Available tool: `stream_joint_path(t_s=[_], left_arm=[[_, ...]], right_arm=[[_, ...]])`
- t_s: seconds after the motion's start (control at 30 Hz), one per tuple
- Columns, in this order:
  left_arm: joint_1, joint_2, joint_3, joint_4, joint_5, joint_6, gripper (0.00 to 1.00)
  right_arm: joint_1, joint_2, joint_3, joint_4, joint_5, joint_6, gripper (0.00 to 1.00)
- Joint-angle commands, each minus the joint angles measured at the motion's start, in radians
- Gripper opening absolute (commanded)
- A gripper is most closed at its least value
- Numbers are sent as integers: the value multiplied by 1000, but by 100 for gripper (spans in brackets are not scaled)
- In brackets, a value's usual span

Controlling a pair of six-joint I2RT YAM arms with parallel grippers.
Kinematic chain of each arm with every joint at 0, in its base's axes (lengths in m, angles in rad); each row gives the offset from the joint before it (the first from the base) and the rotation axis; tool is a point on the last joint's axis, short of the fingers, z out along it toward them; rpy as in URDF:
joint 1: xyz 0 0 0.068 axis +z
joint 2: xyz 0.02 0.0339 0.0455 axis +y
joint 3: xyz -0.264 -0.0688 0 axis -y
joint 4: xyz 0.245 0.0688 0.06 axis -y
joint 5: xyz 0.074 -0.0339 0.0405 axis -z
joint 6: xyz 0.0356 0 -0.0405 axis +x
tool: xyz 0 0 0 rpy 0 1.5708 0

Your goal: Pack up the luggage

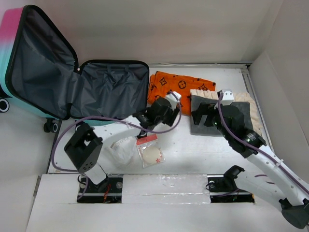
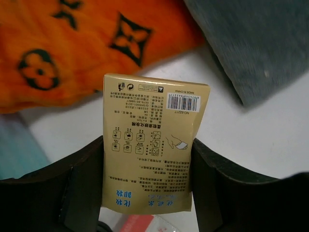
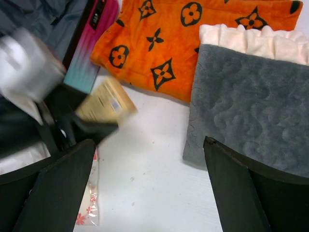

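Observation:
The luggage [image 1: 113, 89] lies open at the back left, its dark grey lining showing and its pink-to-teal lid [image 1: 12, 43] standing up. My left gripper [image 1: 169, 105] hangs over the table at the front edge of the orange towel [image 1: 181, 87]. It is shut on a flat yellow packet [image 2: 152, 145] with printed text and a barcode, pinched by its sides between the fingers [image 2: 82, 193]. The packet also shows blurred in the right wrist view [image 3: 106, 101]. My right gripper [image 3: 147, 186] is open and empty, high over the table at the left edge of a grey towel [image 3: 251, 106].
The grey towel [image 1: 245, 110] lies on a cream towel [image 3: 256, 38] at the right. A clear bag with a red label and a round puff [image 1: 150, 153] and a crumpled white bag [image 1: 123, 149] lie near the front. White walls close in the back and right.

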Motion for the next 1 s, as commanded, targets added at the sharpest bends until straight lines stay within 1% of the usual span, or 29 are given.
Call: stream_joint_path(t_s=[0.0, 0.03, 0.07, 0.13, 0.17, 0.2, 0.23, 0.27, 0.3, 0.33, 0.37, 0.4, 0.43, 0.47, 0.5, 0.53, 0.57, 0.6, 0.67, 0.73, 0.83, 0.9, 0.97], left_arm=[[57, -98, 68, 27, -227, -136, 53], [75, -115, 82, 27, -277, -167, 53], [130, -152, 82, 18, -352, -229, 54], [206, -189, 91, -9, -420, -316, 54], [291, -229, 91, -9, -445, -345, 54], [334, -247, 76, 12, -469, -388, 54], [377, -263, 33, 29, -470, -409, 60], [451, -272, 14, 44, -470, -435, 90], [482, -283, -1, 44, -467, -464, 100], [505, -283, -24, 44, -436, -478, 100], [516, -296, -36, 57, -416, -494, 100], [516, -307, -53, 70, -416, -494, 100], [502, -321, -75, 93, -402, -503, 100], [502, -339, -117, 112, -393, -503, 100], [479, -376, -136, 124, -393, -512, 100], [468, -396, -154, 158, -382, -512, 100], [468, -416, -180, 158, -359, -512, 100], [468, -436, -194, 169, -333, -512, 100], [447, -502, -233, 208, -277, -512, 100], [419, -565, -288, 233, -267, -512, 100], [419, -589, -308, 222, -226, -503, 100], [410, -618, -317, 222, -204, -503, 98], [399, -628, -345, 234, -204, -503, 95]], right_arm=[[-5, -22, 2, 60, -31, -11, 100], [-5, -22, 2, 60, -31, -11, 100], [-5, -22, 2, 71, -60, -11, 100], [-5, 10, -8, 83, -89, -11, 100], [-5, 20, -8, 83, -103, -11, 100], [15, 31, -17, 109, -123, -11, 100], [28, 43, -27, 120, -132, -11, 100], [41, 74, -28, 132, -132, -11, 100], [73, 92, -28, 143, -145, -11, 100], [92, 117, -28, 156, -155, -11, 100], [130, 170, -28, 176, -165, -20, 97], [130, 201, -28, 176, -165, -20, 95], [171, 233, -28, 199, -165, -20, 92], [192, 270, -28, 209, -177, -20, 86], [212, 347, -12, 209, -177, -20, 84], [254, 385, -3, 231, -189, -20, 81], [273, 425, 9, 244, -200, -20, 79], [293, 500, 9, 261, -200, -8, 79], [336, 571, 23, 288, -200, 2, 79], [356, 660, 23, 311, -200, 15, 81], [382, 746, 32, 345, -228, 24, 85], [382, 780, 32, 368, -246, 35, 85], [382, 829, 32, 377, -273, 44, 82]])
